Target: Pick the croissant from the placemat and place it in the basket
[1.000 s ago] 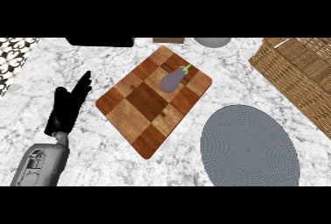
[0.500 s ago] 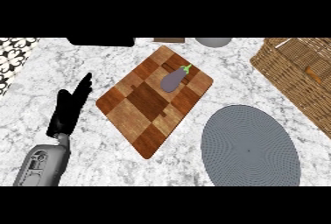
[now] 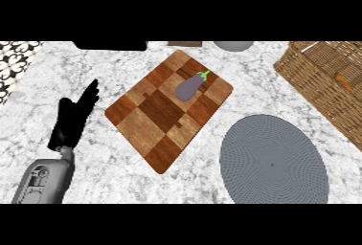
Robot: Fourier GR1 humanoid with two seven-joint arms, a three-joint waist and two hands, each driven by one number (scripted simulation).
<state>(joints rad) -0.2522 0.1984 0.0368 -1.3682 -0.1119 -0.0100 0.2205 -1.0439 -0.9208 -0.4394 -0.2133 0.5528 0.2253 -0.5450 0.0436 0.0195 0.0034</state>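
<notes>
The round grey placemat [image 3: 274, 160] lies at the lower right of the marble counter, and no croissant shows on it. The wicker basket [image 3: 318, 81] stands at the upper right, cut off by the view's edge. Inside it lies a small golden-brown shape [image 3: 344, 79] that looks like the croissant. My left hand [image 3: 73, 119] rests open at the left, fingers straight and pointing up, apart from everything. My right hand does not show.
A checkered wooden cutting board [image 3: 166, 112] lies tilted in the middle, with a purple eggplant [image 3: 189, 87] on its far end. A grey bowl [image 3: 233, 45] and a dark object [image 3: 109, 45] sit at the counter's back edge.
</notes>
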